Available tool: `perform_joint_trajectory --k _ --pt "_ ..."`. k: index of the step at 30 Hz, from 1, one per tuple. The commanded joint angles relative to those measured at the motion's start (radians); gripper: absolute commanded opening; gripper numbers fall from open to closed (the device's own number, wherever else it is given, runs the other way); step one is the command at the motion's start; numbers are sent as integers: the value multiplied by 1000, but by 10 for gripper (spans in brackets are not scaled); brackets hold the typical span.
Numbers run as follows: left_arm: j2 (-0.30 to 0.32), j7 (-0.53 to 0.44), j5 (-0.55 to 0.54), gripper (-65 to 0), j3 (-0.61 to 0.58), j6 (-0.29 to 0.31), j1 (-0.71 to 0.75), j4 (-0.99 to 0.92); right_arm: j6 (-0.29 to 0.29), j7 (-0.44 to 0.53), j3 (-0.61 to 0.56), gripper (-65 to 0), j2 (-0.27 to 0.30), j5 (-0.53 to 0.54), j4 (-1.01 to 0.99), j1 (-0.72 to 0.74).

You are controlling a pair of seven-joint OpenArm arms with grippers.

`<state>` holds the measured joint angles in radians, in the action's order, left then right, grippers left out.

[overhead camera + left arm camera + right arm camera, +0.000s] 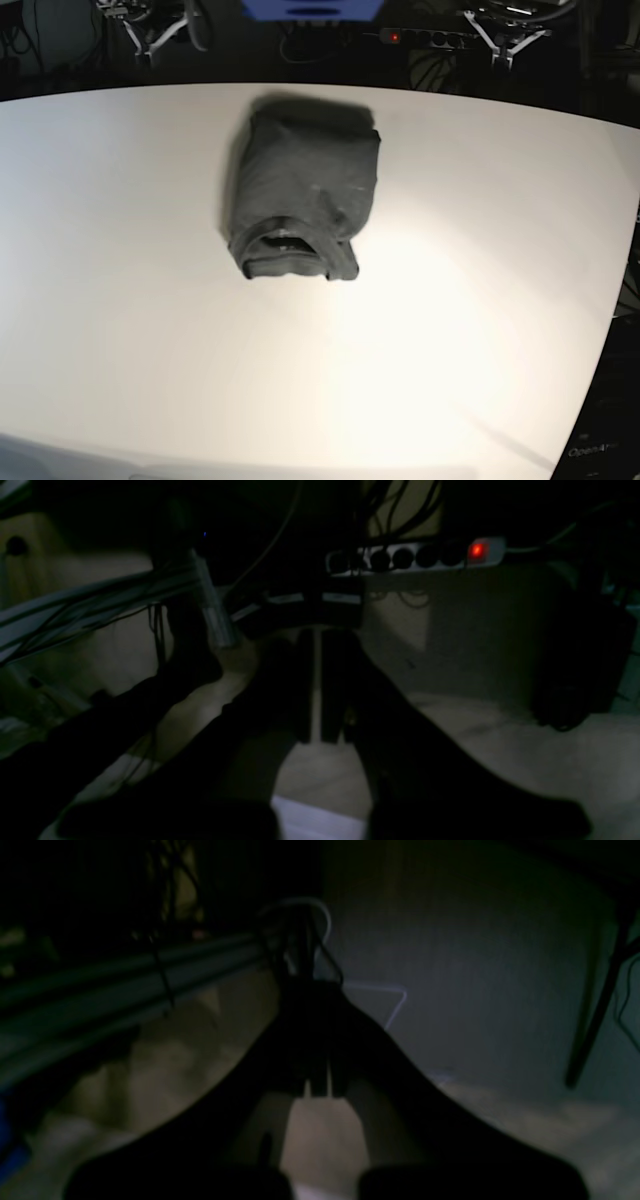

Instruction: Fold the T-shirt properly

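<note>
The T-shirt [302, 190] is lying as a compact folded bundle on the white table [480, 300], collar facing the near edge, so the fold is probably finished. Beyond the T-shirt's far side, the left hand [316, 690] and right hand [317, 1075] are hanging off the table, fingers pressed together on nothing. Both wrist views are showing murky darkness, a power strip [415, 557] discernible only in the left one.

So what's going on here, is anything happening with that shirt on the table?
Nothing is touching it right now. The dark grey T-shirt lies folded into a compact bundle on the white table, with its neck opening facing the camera. Neither robot arm is over the table in the overhead view. The left gripper and right gripper are both shut and hold nothing; their cameras look off toward cables and a power strip.
</note>
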<state>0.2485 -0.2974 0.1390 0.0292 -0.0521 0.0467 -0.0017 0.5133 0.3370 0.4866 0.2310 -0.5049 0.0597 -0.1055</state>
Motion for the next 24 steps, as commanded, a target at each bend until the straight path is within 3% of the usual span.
perform_joint_trajectory --k 1,3,10,11,14,16,21,24 --pt "1 -13 7 -619 -2 1 -5 2 -34 -8 -4 -646 0 -5 9 -20" --pt "-2 -13 18 -619 -2 2 -9 2 -95 -32 -6 -646 -11 -8 16 -18" --pt "-7 -18 70 -618 5 2 -32 2 -104 -57 39 -643 -17 48 15 -12" --pt "-7 -18 70 -618 5 2 -32 2 -130 -57 39 -643 -17 55 15 -17" --pt "-8 -16 73 -618 4 2 -35 2 -292 -49 34 -643 -17 81 13 -30" --pt "-11 -18 75 -618 1 2 -43 2 -353 -48 34 -643 -18 81 13 -30" --pt "-25 -19 78 -618 -2 2 -43 2 -473 -31 31 -643 -32 79 13 -36" --pt "-27 -19 78 -618 -2 13 -44 2 -491 -36 30 -643 -51 76 13 -38"
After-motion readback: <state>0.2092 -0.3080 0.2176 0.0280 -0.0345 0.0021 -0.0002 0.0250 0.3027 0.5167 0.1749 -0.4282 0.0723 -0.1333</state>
